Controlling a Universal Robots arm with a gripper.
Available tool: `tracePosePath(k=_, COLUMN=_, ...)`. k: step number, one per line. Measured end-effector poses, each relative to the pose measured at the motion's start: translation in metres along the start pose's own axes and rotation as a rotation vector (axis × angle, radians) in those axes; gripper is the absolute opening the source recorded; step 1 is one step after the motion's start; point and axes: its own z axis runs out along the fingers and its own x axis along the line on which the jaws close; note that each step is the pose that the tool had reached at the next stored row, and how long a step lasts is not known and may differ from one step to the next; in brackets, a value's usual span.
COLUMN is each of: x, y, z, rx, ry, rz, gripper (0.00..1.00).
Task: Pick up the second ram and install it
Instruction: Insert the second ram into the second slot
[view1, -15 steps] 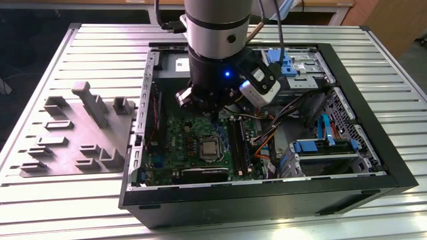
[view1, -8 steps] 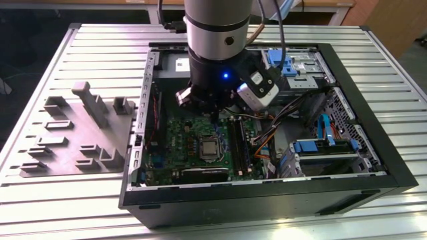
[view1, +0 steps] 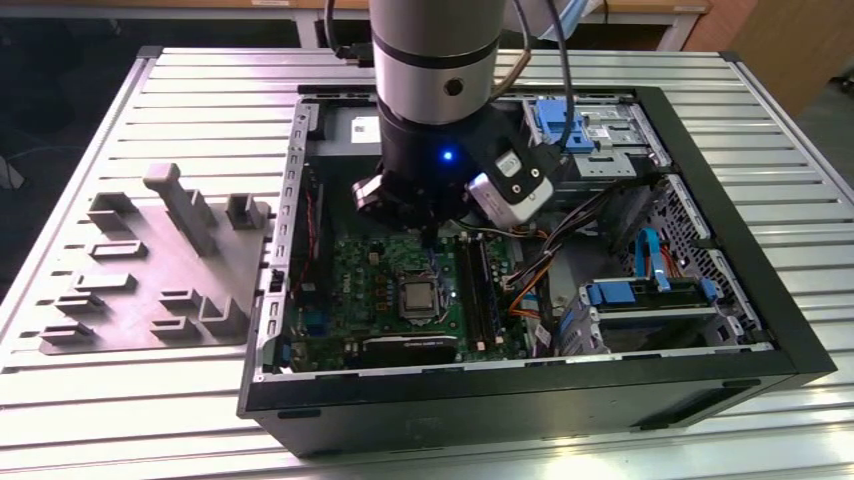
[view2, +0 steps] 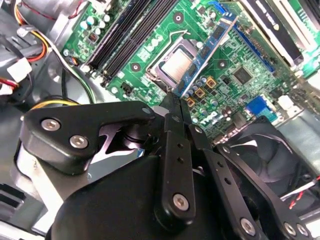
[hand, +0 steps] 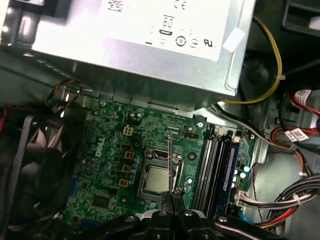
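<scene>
Exterior view, table: We see a silver metal table (view1: 120, 400). A flat grey holder plate (view1: 147, 270) lies on it, at the exterior view's left.
Exterior view, box: A black computer case (view1: 534, 390) lies open on the table. Inside it we see the green motherboard (view1: 380, 270), with the processor (view1: 418, 295) sitting in its socket. Drive cages with blue clips (view1: 627, 292) are in the case toward the exterior view's right.
Exterior view, arm: The robot arm (view1: 434, 90) reaches down into the case, over the motherboard.
Second wrist view, gripper: The gripper (view2: 176, 100) has its black fingers squeezed together on one end of the second ram (view2: 210, 47).
Second wrist view, ram: The stick pokes out from the fingertips, up in the air over the processor. It is near the black slot rails (view2: 130, 35) but not in them.
Second wrist view, fan: A black fan (view2: 270, 150) sits inside the case by the board's edge.
First wrist view, ram: We see the second ram (hand: 170, 160) from its thin edge, pinched in the gripper (hand: 172, 192).
First wrist view, slots: A blue memory stick (hand: 231, 165) stands in one slot.
First wrist view, box: The grey power supply (hand: 140, 40) sits beside the board, and coloured cables (hand: 285, 200) lie in the case too.
</scene>
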Motion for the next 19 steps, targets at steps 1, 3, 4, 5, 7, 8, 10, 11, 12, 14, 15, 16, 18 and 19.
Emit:
tracePosePath(k=1, x=-0.0001, y=0.0, z=0.0004, rx=0.0002, ry=-0.0003, rz=0.009, gripper=0.12)
tracePosePath(k=3, x=-0.0005, y=-0.0001, z=0.0012, rx=0.0007, ry=-0.0009, rz=0.027, gripper=0.12)
tracePosePath(k=4, x=-0.0006, y=-0.0001, z=0.0016, rx=0.001, ry=-0.0012, rz=0.036, gripper=0.12)
tracePosePath(k=5, x=-0.0008, y=-0.0002, z=0.0019, rx=0.0013, ry=-0.0014, rz=0.044, gripper=0.12)
tracePosePath(k=7, x=-0.0013, y=-0.0003, z=0.0026, rx=0.0018, ry=-0.0019, rz=0.06, gripper=0.12)
tracePosePath(k=8, x=-0.0016, y=-0.0003, z=0.0029, rx=0.002, ry=-0.0022, rz=0.068, gripper=0.12)
tracePosePath(k=10, x=-0.0023, y=-0.0005, z=0.0036, rx=0.0024, ry=-0.0026, rz=0.084, gripper=0.12)
tracePosePath(k=11, x=-0.0026, y=-0.0005, z=0.0039, rx=0.0026, ry=-0.0029, rz=0.091, gripper=0.12)
tracePosePath(k=12, x=-0.003, y=-0.0006, z=0.0042, rx=0.0029, ry=-0.0031, rz=0.098, gripper=0.12)
tracePosePath(k=14, x=-0.0038, y=-0.0008, z=0.0049, rx=0.0032, ry=-0.0035, rz=0.111, gripper=0.12)
tracePosePath(k=15, x=-0.0043, y=-0.0009, z=0.0052, rx=0.0035, ry=-0.0037, rz=0.118, gripper=0.12)
tracePosePath(k=16, x=-0.0047, y=-0.0009, z=0.0055, rx=0.0036, ry=-0.0039, rz=0.124, gripper=0.12)
tracePosePath(k=18, x=-0.0059, y=-0.0012, z=0.0061, rx=0.004, ry=-0.0042, rz=0.136, gripper=0.12)
tracePosePath(k=19, x=-0.0065, y=-0.0013, z=0.0063, rx=0.0042, ry=-0.0044, rz=0.141, gripper=0.12)
